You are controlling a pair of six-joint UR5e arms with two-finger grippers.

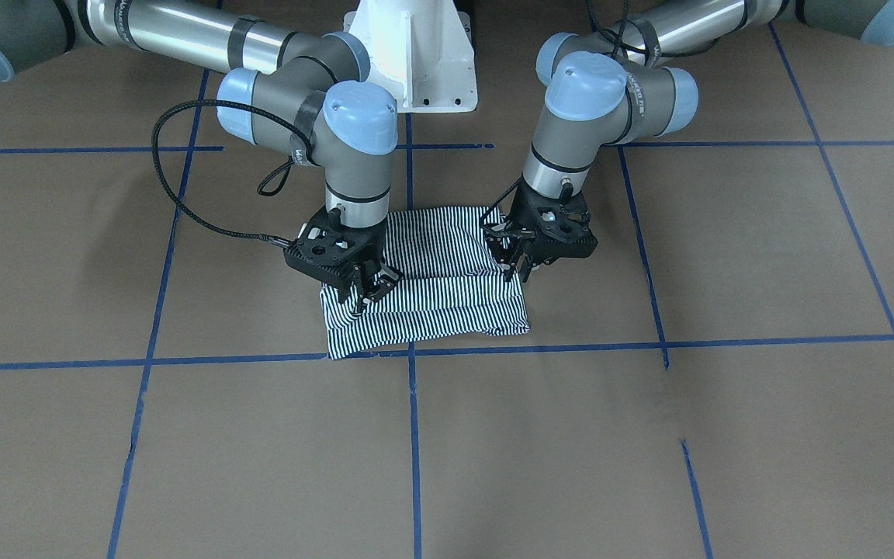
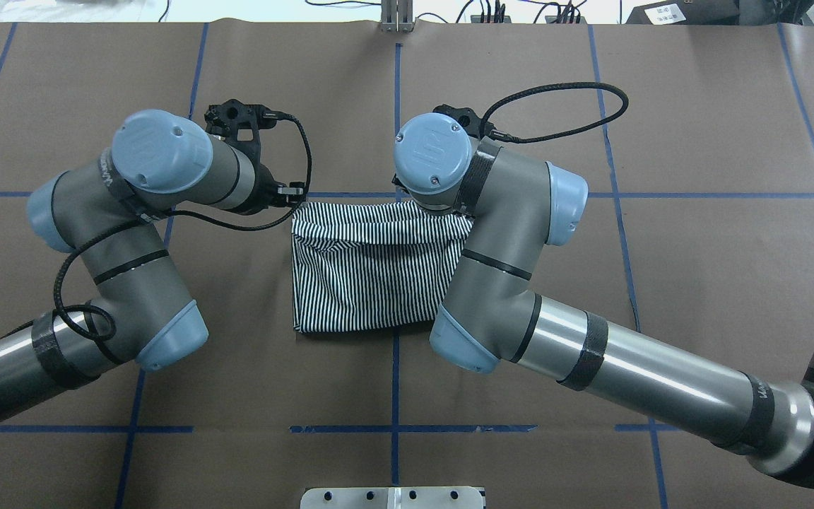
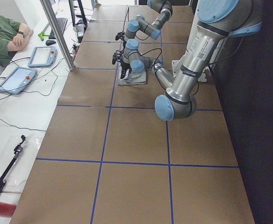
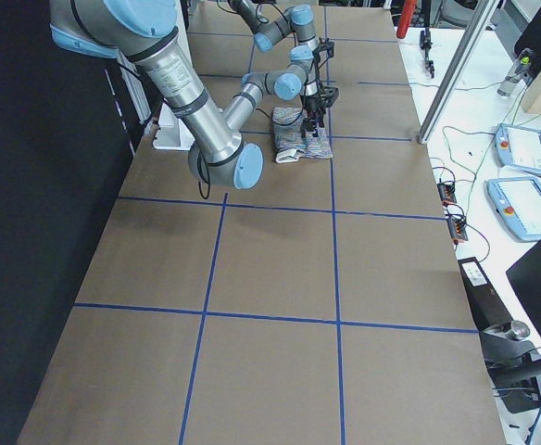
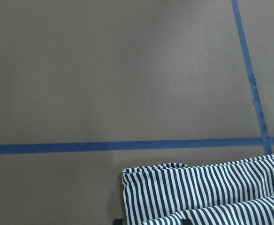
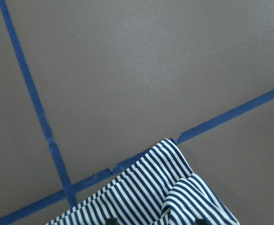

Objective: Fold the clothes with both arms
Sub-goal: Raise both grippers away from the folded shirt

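Note:
The striped shirt [image 1: 439, 299] lies folded into a small rectangle on the brown table; collar, placket and label are hidden. It also shows in the overhead view [image 2: 372, 268]. My right gripper [image 1: 365, 291] stands over the shirt's corner on the front view's left, its tips apart above the cloth. My left gripper [image 1: 517, 270] stands at the shirt's opposite edge, tips also apart. In the overhead view my right gripper is mostly hidden under its wrist; the left one shows. Each wrist view shows a shirt corner [image 5: 207, 197] [image 6: 146, 192] with a raised fold between two dark, separated fingertips at the bottom edge.
Blue tape lines [image 1: 416, 404] grid the brown table [image 1: 649, 450]. The white pedestal base [image 1: 416, 54] stands behind the shirt. An operator [image 3: 5, 32] and tablets [image 3: 15, 79] are beyond the table's far side.

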